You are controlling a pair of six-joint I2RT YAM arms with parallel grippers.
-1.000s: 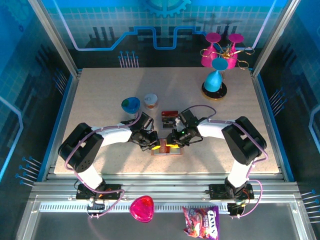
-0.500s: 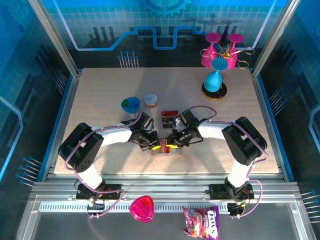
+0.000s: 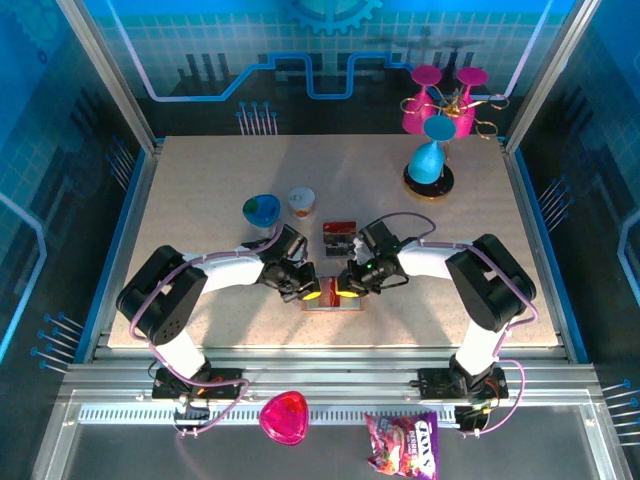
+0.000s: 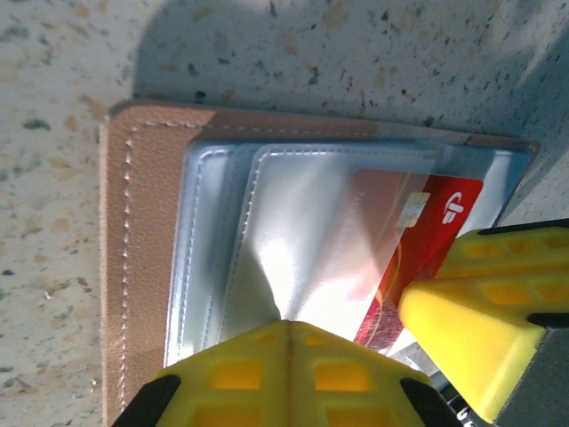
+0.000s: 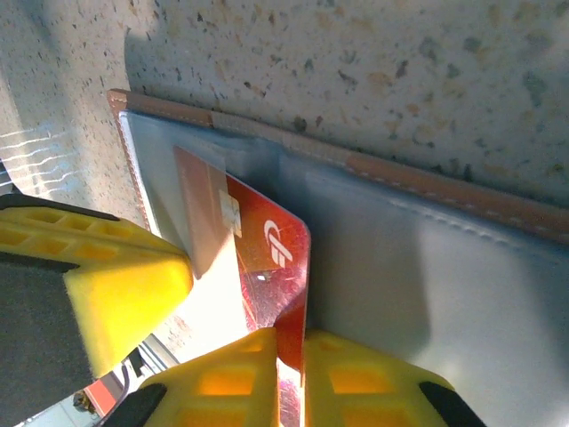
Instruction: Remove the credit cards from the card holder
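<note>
The card holder (image 4: pixel 133 267) lies open on the table, tan leather outside, blue-grey lining and clear pockets inside; from above it sits under both grippers (image 3: pixel 332 300). My left gripper (image 4: pixel 289 325) is shut on the clear pocket flap, pinning it. A red-orange credit card (image 5: pixel 267 240) with a white logo sticks partly out of the pocket. My right gripper (image 5: pixel 289 342) is closing on the card's edge. The same card (image 4: pixel 444 205) shows beside the right gripper's yellow finger. A dark credit card (image 3: pixel 340 235) with red bands lies loose on the table just behind the holder.
A blue-green cup (image 3: pixel 262 210) and a small white cup (image 3: pixel 301 201) stand behind the left arm. A stand with pink and blue glasses (image 3: pixel 436 130) is at the back right. A pink lid (image 3: pixel 285 417) and a snack bag (image 3: pixel 402 444) lie off the table's near edge.
The right gripper has drawn back very slightly to the right. The left gripper stays put on the holder.
</note>
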